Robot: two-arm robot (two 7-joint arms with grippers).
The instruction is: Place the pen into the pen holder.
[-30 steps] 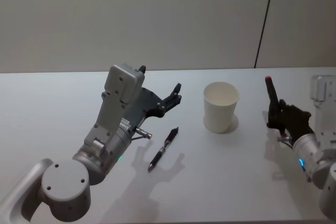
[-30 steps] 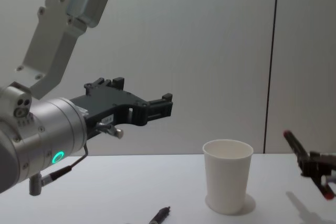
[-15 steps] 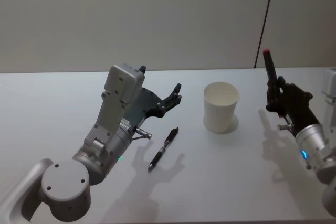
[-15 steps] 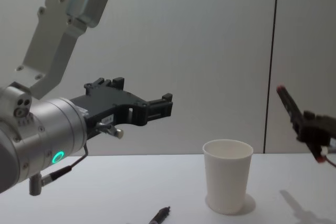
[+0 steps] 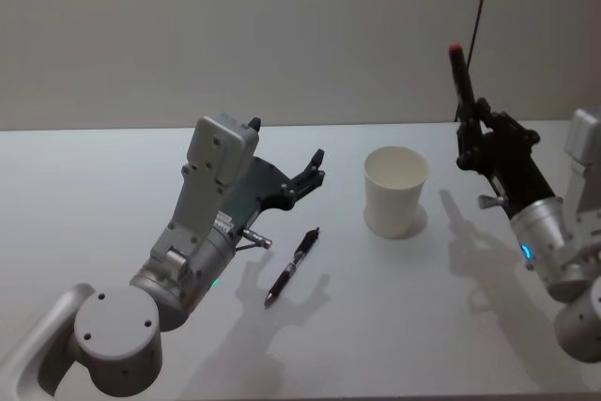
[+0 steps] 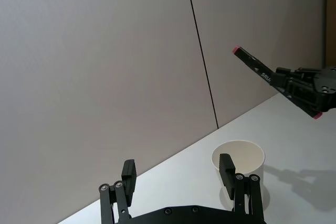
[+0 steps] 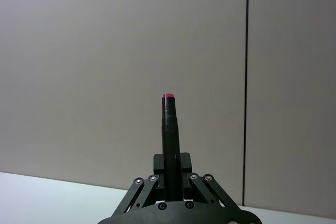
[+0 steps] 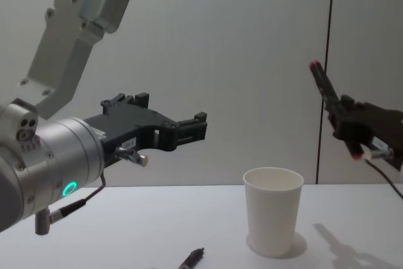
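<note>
High over the right part of the table (image 5: 113, 166), a black pen (image 5: 459, 77) with a red end, pinched by its lower part in the right gripper (image 5: 470, 133), jaws clenched on the barrel. Tilted a little, red end uppermost, lower end, also red, sticking out below the gripper's fingers. Probably held this high so as to clear the rolled rim before coming down into the mouth. Pen holder (image 5: 392, 208) upright on the table right of the middle, nearer the far edge than the front, empty as far as can be seen, apart from the pen and lower than it. Nearer the front edge, flat on the table and left of the holder, a second pen (image 5: 291, 268), untouched. Over the left half of the table, the left gripper (image 6: 177, 166), jaws spread wide, grasping nothing, touching nothing — seemingly parked out of the way.
</note>
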